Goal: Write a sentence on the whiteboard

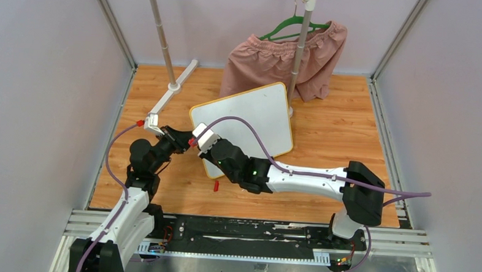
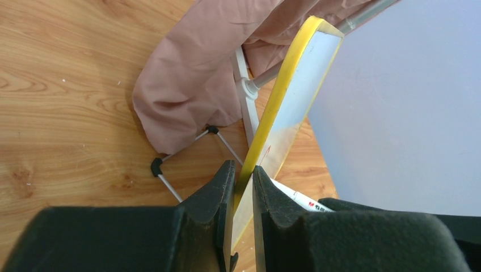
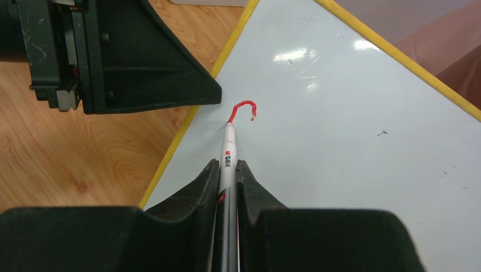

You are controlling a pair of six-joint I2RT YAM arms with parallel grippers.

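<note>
The whiteboard (image 1: 252,115), white with a yellow rim, is held tilted above the wooden table. My left gripper (image 1: 180,139) (image 2: 244,170) is shut on its near-left yellow edge (image 2: 283,90). My right gripper (image 1: 200,137) (image 3: 228,164) is shut on a white marker (image 3: 228,150) whose red tip touches the whiteboard (image 3: 351,147) near that edge. Of the sentence, a single short red hooked stroke (image 3: 245,106) shows at the marker tip. In the right wrist view the left gripper's black body (image 3: 113,56) sits just left of the stroke.
Pink shorts (image 1: 285,58) hang on a green hanger from a rack behind the board. The rack's pole (image 1: 163,40) and white foot (image 1: 173,96) stand at the back left. A small red cap (image 1: 216,186) lies on the table under my right arm. Grey walls enclose both sides.
</note>
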